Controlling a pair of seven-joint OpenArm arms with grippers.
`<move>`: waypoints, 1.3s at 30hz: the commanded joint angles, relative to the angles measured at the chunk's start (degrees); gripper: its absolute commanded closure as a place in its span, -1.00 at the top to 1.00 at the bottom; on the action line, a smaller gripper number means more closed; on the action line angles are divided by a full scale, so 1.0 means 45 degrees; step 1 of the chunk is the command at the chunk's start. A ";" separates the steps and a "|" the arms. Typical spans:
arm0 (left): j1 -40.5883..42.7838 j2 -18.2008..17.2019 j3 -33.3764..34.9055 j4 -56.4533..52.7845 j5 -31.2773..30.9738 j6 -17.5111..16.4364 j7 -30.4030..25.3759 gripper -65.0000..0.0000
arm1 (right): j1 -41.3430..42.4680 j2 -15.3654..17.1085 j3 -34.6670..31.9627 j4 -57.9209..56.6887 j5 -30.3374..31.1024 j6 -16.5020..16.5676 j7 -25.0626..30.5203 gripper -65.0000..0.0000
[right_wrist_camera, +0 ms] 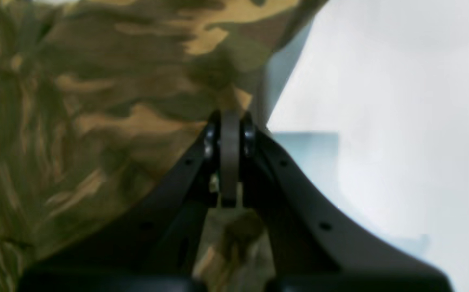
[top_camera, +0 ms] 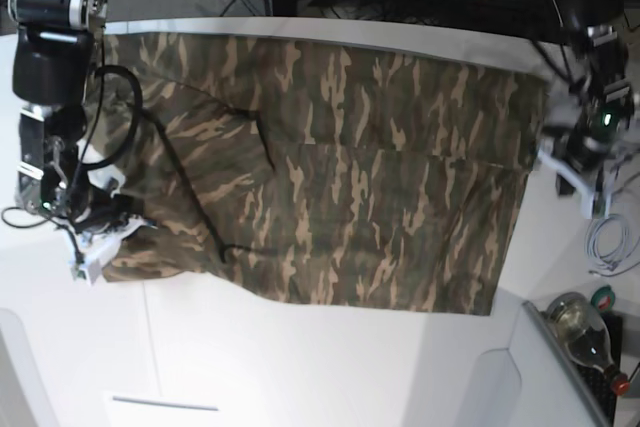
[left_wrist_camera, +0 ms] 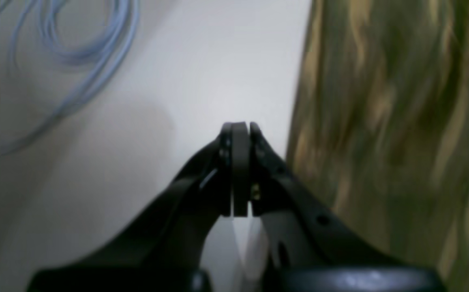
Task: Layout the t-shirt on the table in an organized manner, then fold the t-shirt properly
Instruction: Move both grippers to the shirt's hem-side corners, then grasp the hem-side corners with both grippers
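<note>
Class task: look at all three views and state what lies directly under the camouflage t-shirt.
The t-shirt lies spread flat on the white table, which shows bare around its edges. Whatever part of the tabletop sits beneath the cloth is covered, so nothing else under it can be confirmed.

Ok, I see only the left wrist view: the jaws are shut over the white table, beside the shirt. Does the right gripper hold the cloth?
Observer: Yes. In the right wrist view the right gripper is shut on the t-shirt at its edge.
Operator: Is the shirt spread out?
Observer: In the base view it lies mostly flat on the table, with creases near the right arm.
Operator: Anything else near?
Observer: A bottle lies at that view's lower right, apart from the shirt.
</note>
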 commanded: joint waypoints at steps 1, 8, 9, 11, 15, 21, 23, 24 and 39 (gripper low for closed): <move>-0.0685 -0.0216 0.0116 -0.0458 -0.0136 0.0022 -0.0248 -1.00 | 0.0055 -0.0016 0.0063 0.0882 0.0138 0.0056 0.0069 -0.99; -0.3596 -0.0197 0.1464 -0.3818 -0.0233 0.0022 -0.0346 0.64 | -0.1704 -0.0251 0.0004 0.5121 0.0138 0.0056 -0.1045 -1.00; -0.3947 -0.0177 0.1640 -0.4228 -0.0253 0.0022 -0.0366 0.75 | -0.1821 -0.0251 0.0004 0.5453 0.0138 0.0056 -0.1181 -1.00; -0.4553 -0.0158 0.1776 -0.4971 -0.0253 0.0022 -0.0385 0.81 | -0.1997 -0.0251 0.0004 0.5941 0.0138 0.0056 -0.1357 -1.00; -0.5569 -0.0138 0.1776 -0.6319 -0.0253 0.0022 -0.0405 0.78 | -0.2348 -0.0251 0.0004 0.6469 0.0138 0.0056 -0.1416 -1.00; -0.6350 -0.0119 0.1776 -0.8819 -0.0136 0.0100 -0.1596 0.78 | -0.2680 -0.0251 0.0004 0.6918 0.0177 0.0056 -0.1416 -1.00; -0.6350 -0.0119 0.1796 -0.9464 -0.0116 0.0569 -0.2143 0.78 | -0.2700 -0.0251 0.0004 0.6938 0.0177 0.0076 -0.1416 -1.00; -0.6331 -0.0119 0.1796 -0.9679 -0.0116 0.0667 -0.2280 0.78 | -0.2700 -0.0251 0.0004 0.6938 0.0177 0.0076 -0.1416 -1.00; -0.5764 0.0448 0.1815 -0.9737 -0.0116 0.0745 -0.2378 -1.00 | -0.2876 -0.0251 0.0004 0.6938 0.0177 0.0115 -0.1357 -1.00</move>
